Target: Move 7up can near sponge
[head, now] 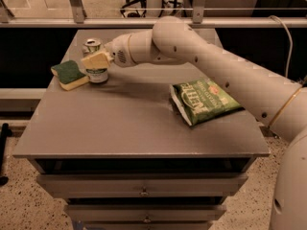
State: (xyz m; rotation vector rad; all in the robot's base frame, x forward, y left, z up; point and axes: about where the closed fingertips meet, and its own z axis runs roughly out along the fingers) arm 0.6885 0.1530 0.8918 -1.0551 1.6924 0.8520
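The 7up can (96,74), silver and green, stands upright on the grey table (139,123) at the far left, right next to the sponge (69,74). The sponge has a dark green top and pale yellow base and lies just left of the can, touching or nearly touching it. My gripper (96,60) reaches in from the right and its pale fingers are opening around the can's upper half. The can's middle is partly hidden by the fingers.
A green chip bag (204,100) lies flat on the right side of the table. My white arm (216,61) spans the back right of the table. Drawers sit below the front edge. A rail and glass run behind the table.
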